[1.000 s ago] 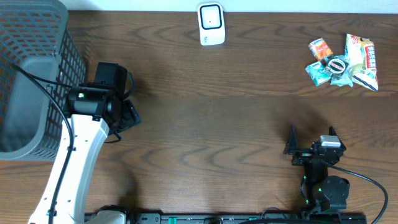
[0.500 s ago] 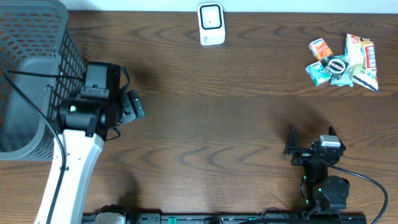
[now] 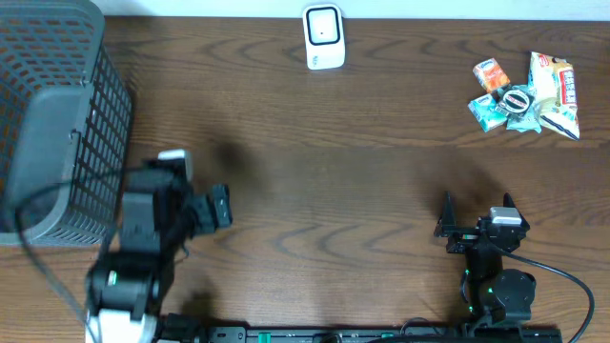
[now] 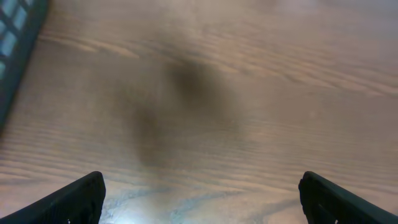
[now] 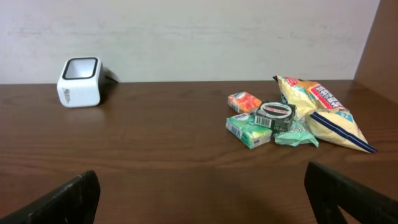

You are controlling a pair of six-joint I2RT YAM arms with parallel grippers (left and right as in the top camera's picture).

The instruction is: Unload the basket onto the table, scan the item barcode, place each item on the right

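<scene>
left pincer: jaws spread wide, nothing between them, only bare wood grain below. Its dark fingers sit at the two bottom corners of the wrist view.
left arm: front left of the worktop, smeared in the overhead view; the pincer end points right, just beside the basket's front corner.
right pincer: jaws wide apart too, empty. Near the front edge on the right side, aimed toward the back of the worktop.
snack packets: the task's items, heaped at the back right corner of the worktop, well apart from both pincers — touched by neither.
heap, from the right wrist view: orange packet at the back, green packet in front, a small boxy black-and-white pack between those two and the crisp bag, which lies to the right. All touching.
barcode: possibly the striped patch on the boxy pack — too small to be sure.
scanner: white, upright at the back edge, about mid-worktop, between basket and heap; dark window on its face.
basket: grey mesh, back left corner; its edge shows at the top left of the left wrist view.
worktop: dark brown wood grain.
</scene>
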